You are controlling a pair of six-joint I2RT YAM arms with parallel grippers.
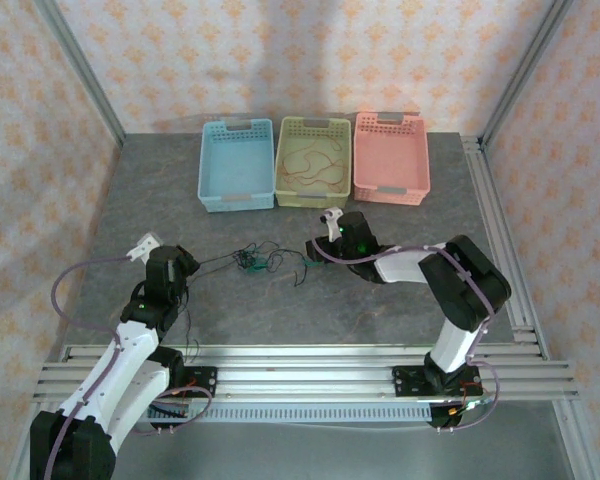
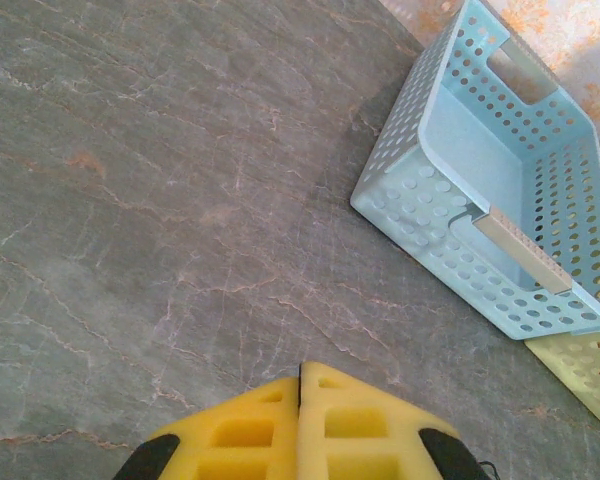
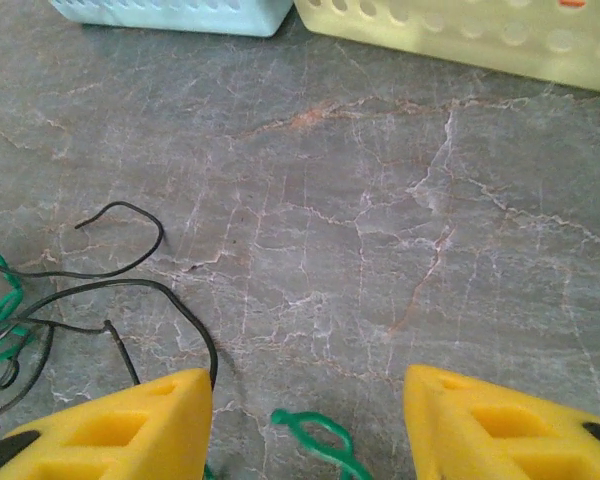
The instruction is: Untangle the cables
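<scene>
Black and green cables (image 1: 253, 261) lie knotted on the worktop (image 1: 380, 310) between your arms; left pincer (image 2: 300, 370) pressed shut, right pincer (image 3: 305, 378) parted over a green loop (image 3: 315, 432). Likely next: close there, draw it free.

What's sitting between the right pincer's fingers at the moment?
In the right wrist view, a green cable loop lies on the table between the fingers of the open right pincer; a black cable reaches its left-of-picture finger.

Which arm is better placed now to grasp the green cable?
Probably right. The right gripper is open, a loop of the green cable between its fingers. The left gripper is shut and faces bare table beside the blue basket.
</scene>
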